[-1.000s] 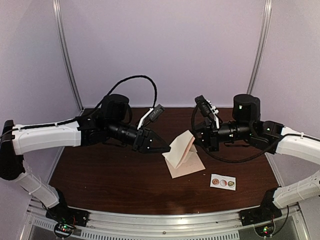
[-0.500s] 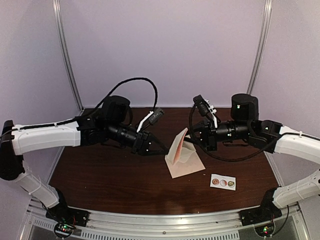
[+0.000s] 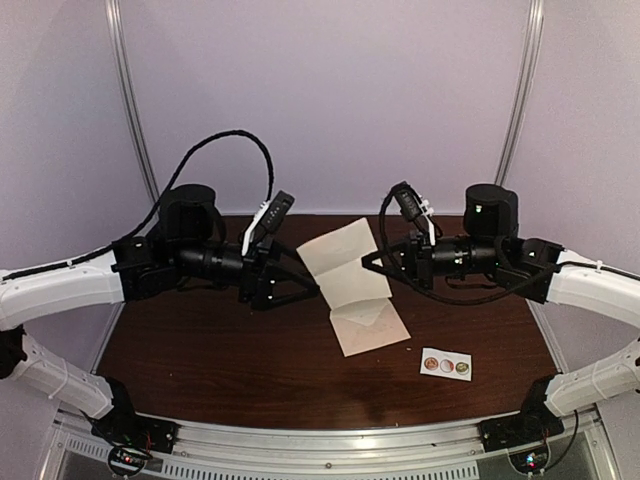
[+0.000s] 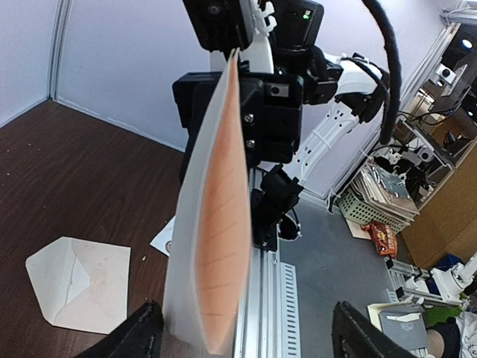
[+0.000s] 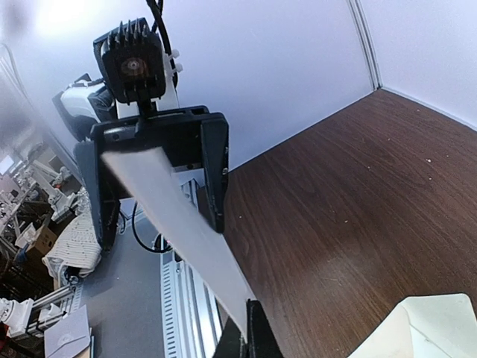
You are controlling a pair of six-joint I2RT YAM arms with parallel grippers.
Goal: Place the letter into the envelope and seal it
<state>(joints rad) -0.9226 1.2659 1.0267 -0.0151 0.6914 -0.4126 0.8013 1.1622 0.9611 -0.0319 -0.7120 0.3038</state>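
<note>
right claw (image 3: 367,263) pinching letter (image 3: 340,268) edge, envelope (image 3: 370,328) flat

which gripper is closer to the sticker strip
Right. The right gripper hangs behind and left of the sticker strip; the left gripper is farther left still, past the envelope.

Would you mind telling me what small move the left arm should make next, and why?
Probably close the left gripper on the letter. The right gripper pinches one edge, holding the sheet up near the envelope, and the left wrist view shows it standing between the left gripper's open fingers. A second grip would likely steady it for folding, since it looks larger than the envelope.
</note>
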